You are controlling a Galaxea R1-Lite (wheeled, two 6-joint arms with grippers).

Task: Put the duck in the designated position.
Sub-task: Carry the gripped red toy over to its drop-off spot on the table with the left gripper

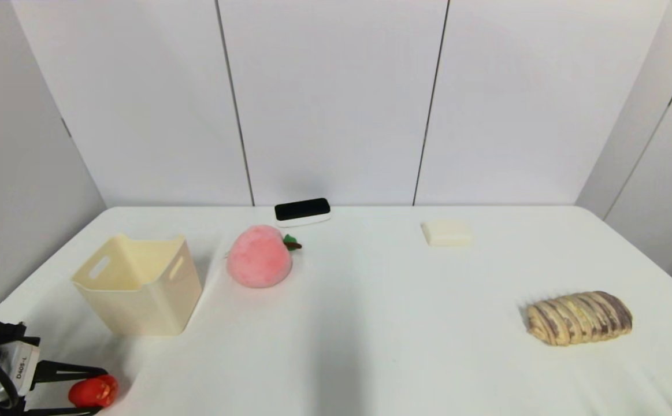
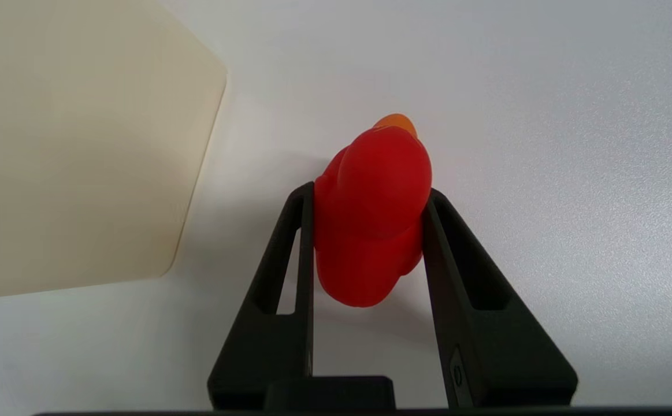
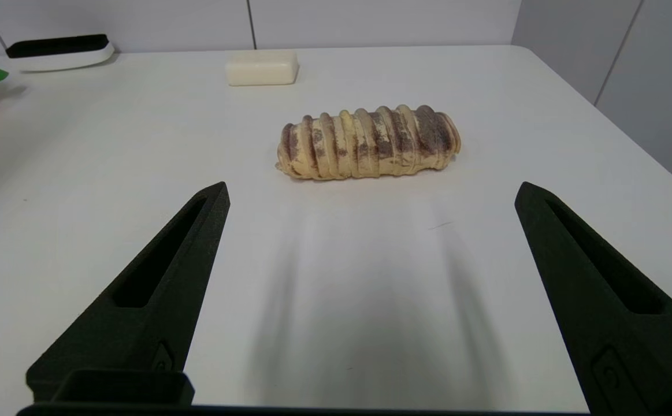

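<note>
Over the white table (image 1: 370, 323), the left pincer (image 2: 368, 199) pinches the glossy red, orange-beaked duck (image 2: 373, 214).

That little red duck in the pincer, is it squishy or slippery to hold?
Probably a bit slippery: the duck looks glossy and rounded where the left pincer clamps its sides. Likely soft and light, like a rubber toy. Set down, its round body might wobble.
</note>
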